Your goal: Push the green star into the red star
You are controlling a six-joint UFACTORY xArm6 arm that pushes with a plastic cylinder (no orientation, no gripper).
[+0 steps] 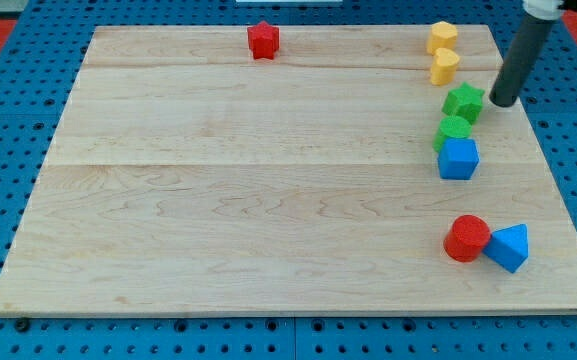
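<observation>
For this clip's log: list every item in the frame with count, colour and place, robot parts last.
red star: 1, red, top edge, left of centre
yellow blocks: 2, yellow, top right, one behind the other
green star: 1, green, right side
green block: 1, green, just below the star
blue cube: 1, blue, touching green block
red cylinder: 1, red, bottom right
blue triangle: 1, blue, against the cylinder
board: 1, light wood
my tip: dark rod, immediately right of green star

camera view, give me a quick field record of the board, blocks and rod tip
tip: my tip just right of the green star, close or touching
target: red star at top edge, far left of the green star
above green star: two yellow blocks
below it: green block, blue cube
bottom right: red cylinder against blue block
board: wooden board
</observation>
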